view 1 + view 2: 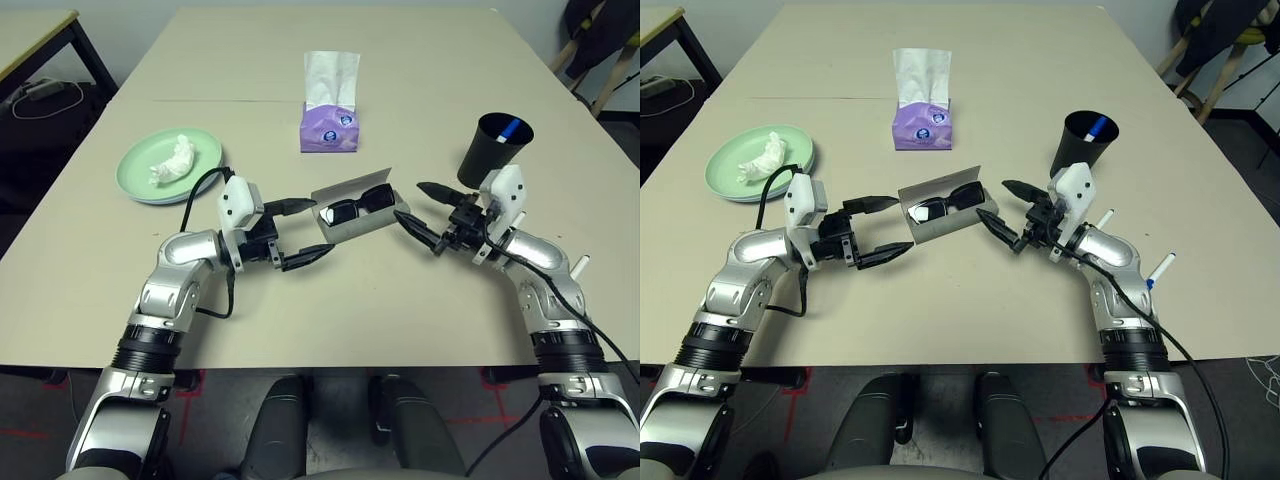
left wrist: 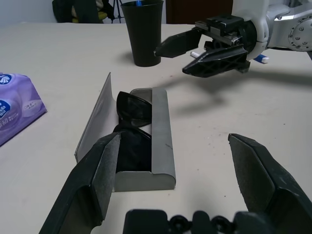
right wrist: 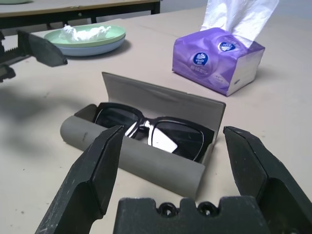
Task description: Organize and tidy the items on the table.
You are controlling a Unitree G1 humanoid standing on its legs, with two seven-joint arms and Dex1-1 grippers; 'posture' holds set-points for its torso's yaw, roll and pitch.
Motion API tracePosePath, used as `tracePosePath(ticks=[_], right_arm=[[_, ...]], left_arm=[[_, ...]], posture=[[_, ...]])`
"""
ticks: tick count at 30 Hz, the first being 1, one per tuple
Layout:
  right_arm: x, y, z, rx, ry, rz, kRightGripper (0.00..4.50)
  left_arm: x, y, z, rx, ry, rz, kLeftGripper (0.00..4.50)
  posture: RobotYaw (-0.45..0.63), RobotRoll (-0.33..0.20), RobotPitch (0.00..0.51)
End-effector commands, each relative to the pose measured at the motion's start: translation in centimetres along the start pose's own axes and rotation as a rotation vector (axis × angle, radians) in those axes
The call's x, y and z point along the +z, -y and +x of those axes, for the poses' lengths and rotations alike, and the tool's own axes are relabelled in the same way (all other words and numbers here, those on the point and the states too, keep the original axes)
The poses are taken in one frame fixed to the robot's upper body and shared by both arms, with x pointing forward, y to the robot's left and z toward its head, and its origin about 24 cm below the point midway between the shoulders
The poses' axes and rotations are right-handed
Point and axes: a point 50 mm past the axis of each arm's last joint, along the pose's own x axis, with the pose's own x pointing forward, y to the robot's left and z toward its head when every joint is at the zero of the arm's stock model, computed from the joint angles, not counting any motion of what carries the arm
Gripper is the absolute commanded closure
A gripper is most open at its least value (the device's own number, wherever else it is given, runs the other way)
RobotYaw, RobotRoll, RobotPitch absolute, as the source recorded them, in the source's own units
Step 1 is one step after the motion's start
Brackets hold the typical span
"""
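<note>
Sunglasses, black-framed with dark lenses (image 1: pixel 358 203), lie inside the grey oblong glasses case (image 1: pixel 362 222), whose flap lid stands open along its far side, at the middle of the beige matte bench (image 1: pixel 400 100). We have our left gripper (image 1: pixel 298 232) at nine o'clock of the case and our right gripper (image 1: pixel 420 210) at three o'clock, both with jaws spread wide and holding nothing, each just beside an end of the case without touching it. We judge the case to be light and fairly stiff, with a smooth skin that could slide on the bench if pushed from one side only, so bracing one end while the other jaws work the lid looks sensible. The thin flap should fold down easily; its free upper edge is the place to press or pinch. The lenses are fragile and should be left alone. At eleven o'clock of the case, a pale green round plate (image 1: pixel 140 165) carries a crumpled white tissue (image 1: pixel 173 160); at twelve stands a purple tissue pack (image 1: pixel 330 125); at two stands a black tapered cup (image 1: pixel 494 148) with a blue marker (image 1: pixel 507 130) in it.
</note>
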Motion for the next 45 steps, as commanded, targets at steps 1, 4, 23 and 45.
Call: tracePosePath(ticks=[1, 4, 23, 45], right_arm=[[-0.6, 0.1, -0.8, 0.027, -0.003, 0.008, 0.03], [-1.0, 0.3, -1.4, 0.017, -0.014, 0.028, 0.03], [0.5, 0.4, -3.2, 0.012, -0.002, -0.012, 0.0], [1.4, -0.3, -2.4, 0.029, 0.01, -0.01, 0.0]], left_arm=[[-0.2, -0.1, -0.1, 0.002, -0.02, -0.002, 0.0], [-0.4, -0.4, -0.2, 0.01, -0.024, -0.008, 0.0], [-2.6, -4.3, -1.0, 0.095, -0.026, -0.019, 1.05], [-2.9, -7.7, 1.5, 0.417, -0.003, -0.166, 4.45]], posture=[[0.08, 0.0, 0.144], [0.08, 0.0, 0.144], [0.03, 0.0, 0.152], [0.02, 0.0, 0.155]])
